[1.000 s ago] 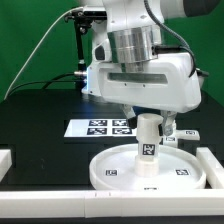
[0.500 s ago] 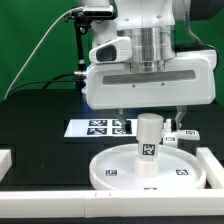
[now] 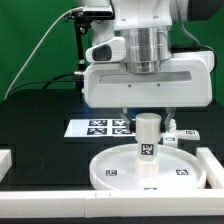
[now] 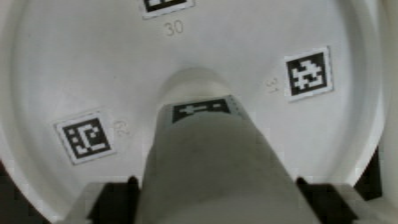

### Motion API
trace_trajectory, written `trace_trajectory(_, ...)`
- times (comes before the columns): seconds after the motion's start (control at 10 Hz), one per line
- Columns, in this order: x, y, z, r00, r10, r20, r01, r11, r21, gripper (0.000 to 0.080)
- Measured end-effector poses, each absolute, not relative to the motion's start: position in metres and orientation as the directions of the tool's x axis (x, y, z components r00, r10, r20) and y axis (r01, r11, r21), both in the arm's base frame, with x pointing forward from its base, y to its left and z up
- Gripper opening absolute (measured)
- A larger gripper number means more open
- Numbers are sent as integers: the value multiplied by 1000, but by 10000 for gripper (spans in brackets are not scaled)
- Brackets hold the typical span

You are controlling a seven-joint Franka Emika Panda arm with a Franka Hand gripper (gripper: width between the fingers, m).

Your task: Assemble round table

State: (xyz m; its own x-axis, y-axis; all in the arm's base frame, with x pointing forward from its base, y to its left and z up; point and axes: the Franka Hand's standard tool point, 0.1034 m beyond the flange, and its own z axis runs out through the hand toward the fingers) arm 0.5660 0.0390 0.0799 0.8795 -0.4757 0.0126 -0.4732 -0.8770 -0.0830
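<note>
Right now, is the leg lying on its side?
No, the leg stands upright at the middle of the disc.

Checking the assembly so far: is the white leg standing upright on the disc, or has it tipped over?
Upright. In the exterior view the leg stands vertical on the middle of the disc, with straight sides.

Surface: black table (image 3: 40, 120)
Front: white rimmed disc (image 3: 112, 178)
Behind it: marker board (image 3: 98, 127)
Edges: white rails (image 3: 40, 192)
Exterior view's right: small tagged piece (image 3: 186, 135), too blurred to identify
</note>
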Motion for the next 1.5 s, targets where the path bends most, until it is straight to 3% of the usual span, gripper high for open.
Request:
trace_trajectory(0.2,565,38,79,736,-677,-8,-675,-733,-85,413)
trace_trajectory(0.4,563,39,77,430,-900,-66,-901,-424,-97,412)
trace_trajectory(0.6,563,41,77,201,-974,-103,-977,-192,-88,412)
trace_trajectory(0.7,563,41,77,190,-976,-104,-980,-181,-87,412)
trace_trajectory(0.8,563,41,77,214,-971,-101,-975,-206,-89,420)
trace_trajectory(0.9,563,41,77,283,-955,-90,-957,-274,-93,578)
trace_trajectory(1.2,562,52,77,656,-755,-24,-753,-651,-89,646)
trace_trajectory(1.5,562,55,77,800,-600,1,-598,-798,-81,648)
